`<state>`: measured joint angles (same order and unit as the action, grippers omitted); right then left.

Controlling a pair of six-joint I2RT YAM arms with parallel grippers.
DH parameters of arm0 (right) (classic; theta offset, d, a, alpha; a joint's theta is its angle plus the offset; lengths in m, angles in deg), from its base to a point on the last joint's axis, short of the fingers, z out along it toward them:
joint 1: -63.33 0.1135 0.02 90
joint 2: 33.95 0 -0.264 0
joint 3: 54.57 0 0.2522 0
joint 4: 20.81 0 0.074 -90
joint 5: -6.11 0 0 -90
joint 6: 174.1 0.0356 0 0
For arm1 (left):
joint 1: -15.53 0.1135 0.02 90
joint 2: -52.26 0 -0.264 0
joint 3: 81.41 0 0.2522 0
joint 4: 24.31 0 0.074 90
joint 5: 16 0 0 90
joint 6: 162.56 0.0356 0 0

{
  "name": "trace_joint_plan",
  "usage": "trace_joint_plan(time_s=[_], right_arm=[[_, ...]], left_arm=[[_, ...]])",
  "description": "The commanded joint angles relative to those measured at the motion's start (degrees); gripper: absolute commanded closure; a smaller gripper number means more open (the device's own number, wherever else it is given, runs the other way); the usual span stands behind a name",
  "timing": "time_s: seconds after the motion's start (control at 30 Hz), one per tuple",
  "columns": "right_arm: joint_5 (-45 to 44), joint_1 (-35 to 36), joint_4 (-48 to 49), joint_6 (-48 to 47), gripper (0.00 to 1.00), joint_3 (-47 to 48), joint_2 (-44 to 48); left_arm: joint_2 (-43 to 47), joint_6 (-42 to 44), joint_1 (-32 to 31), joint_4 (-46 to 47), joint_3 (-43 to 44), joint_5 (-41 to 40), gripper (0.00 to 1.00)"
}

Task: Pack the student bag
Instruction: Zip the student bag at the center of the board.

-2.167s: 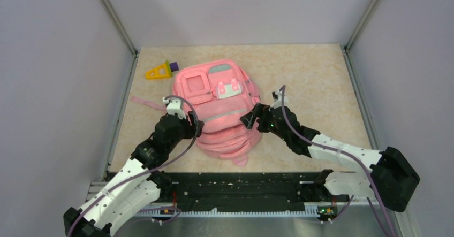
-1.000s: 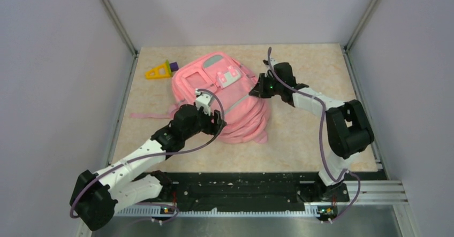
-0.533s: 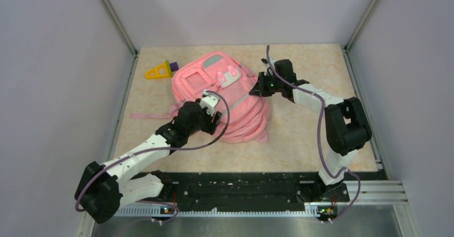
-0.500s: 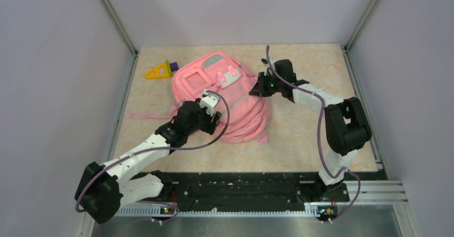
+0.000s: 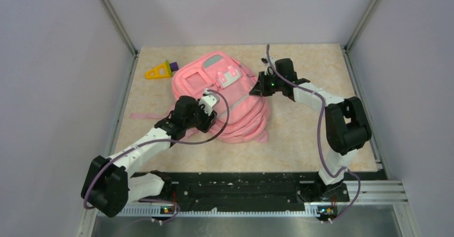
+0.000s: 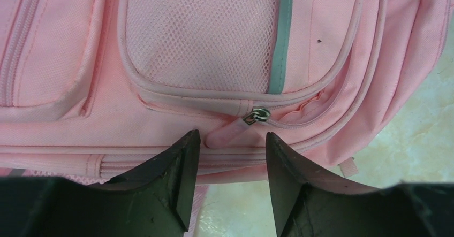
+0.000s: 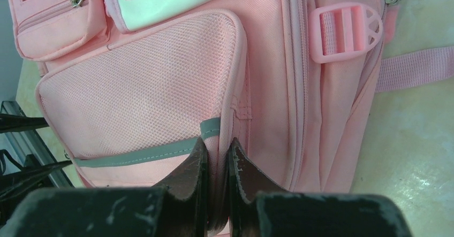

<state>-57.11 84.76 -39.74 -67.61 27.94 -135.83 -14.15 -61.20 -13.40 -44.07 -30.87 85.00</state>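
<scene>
The left gripper (image 6: 231,139) is open astride a zipper pull (image 6: 235,127) on the student bag (image 5: 243,116), which lies mid-way across the table (image 5: 305,135) (pockets facing up), while the right gripper (image 7: 217,148) pinches fabric on its far right side.

I get soft, even overhead light, leaving only faint shadows on the bench (image 5: 305,135). Both wrist views are sharp on the student bag (image 6: 214,44) weave, though the left claw (image 6: 230,139) reads near-black up close.
</scene>
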Motion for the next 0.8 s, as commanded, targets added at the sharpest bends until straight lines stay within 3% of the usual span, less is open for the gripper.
trace_joint_plan(time_s=[0.0,0.1,0.4,0.63,0.77], right_arm=[[0.7,-1.5,-0.6,-2.6,1.0,1.8,-1.2],[1.1,-1.6,-0.6,-2.8,1.0,1.6,-1.4],[2.6,-1.5,-0.5,-2.7,1.0,1.8,-1.8],[2.7,-1.6,-0.8,-2.8,1.0,1.4,-1.8],[2.2,-1.6,0.1,-1.6,1.0,0.6,-1.5]], left_arm=[[-1.1,1.3,1.7,0.3,2.8,3.6,0.52],[-2.4,1.4,1.8,-0.6,3.6,3.9,0.59],[-7.7,2.0,1.8,-5.0,7.6,8.5,0.62],[-9.3,0.1,1.6,-6.2,8.6,9.2,0.97],[-8.1,-1.9,0.1,-7.0,8.4,8.0,1.0]])
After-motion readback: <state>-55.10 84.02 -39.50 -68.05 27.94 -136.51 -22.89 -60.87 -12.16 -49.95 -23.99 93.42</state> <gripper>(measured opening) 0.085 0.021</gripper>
